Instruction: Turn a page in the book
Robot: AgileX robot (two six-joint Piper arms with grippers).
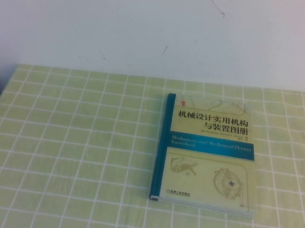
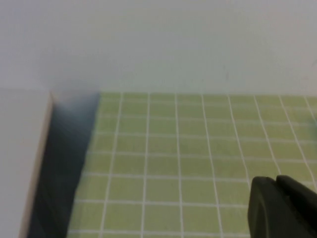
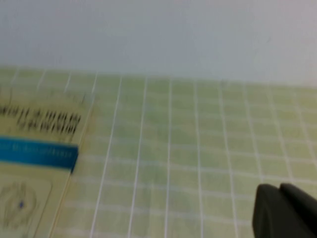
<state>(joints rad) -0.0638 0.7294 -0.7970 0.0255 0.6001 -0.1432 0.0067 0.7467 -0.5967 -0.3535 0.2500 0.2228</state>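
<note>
Book (image 1: 208,153) lies closed, cover up, on the green checked tablecloth (image 1: 68,153). Left gripper (image 2: 285,208) and right gripper (image 3: 285,213) – both clear of the book; jaws closed.

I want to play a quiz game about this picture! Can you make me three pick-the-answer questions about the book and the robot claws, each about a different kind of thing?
1. Where does the book lie on the checked cloth?
A. on the robot's right side
B. on the far left edge
C. off the cloth

2. What colour is the book's spine?
A. red
B. teal
C. black

3. Is the book open or closed?
A. open in the middle
B. closed, cover up
C. standing on end

Answers:
1 A, the high view shows it right of the middle.
2 B, a teal strip runs down its left edge.
3 B, the printed cover faces up and no page is lifted.

The left claw and right claw show in their own wrist views, above the cloth and touching nothing.
</note>
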